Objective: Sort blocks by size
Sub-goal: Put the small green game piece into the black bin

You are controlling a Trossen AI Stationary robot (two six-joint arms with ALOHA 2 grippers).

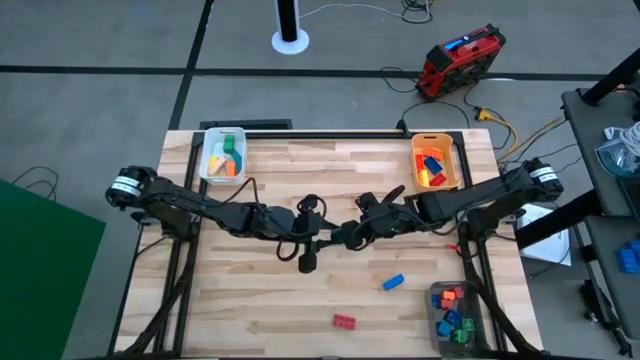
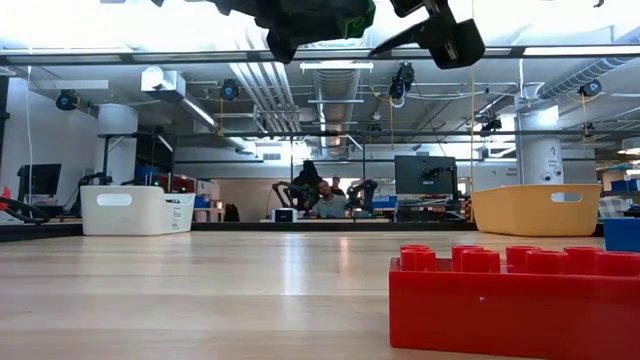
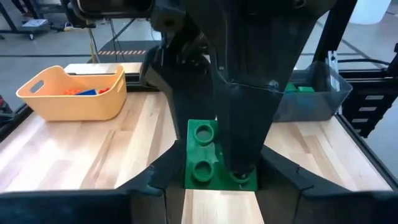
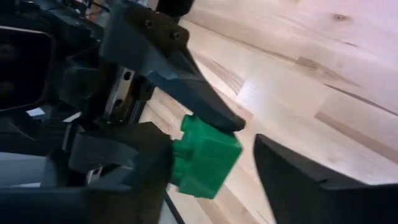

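Left wrist view, green block between left claw fingers

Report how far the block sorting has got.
Done: blocks already lie in the white bin, orange bin and grey bin. In hand: a green block between the left gripper and right gripper mid-table. Left: the blue block and red block.
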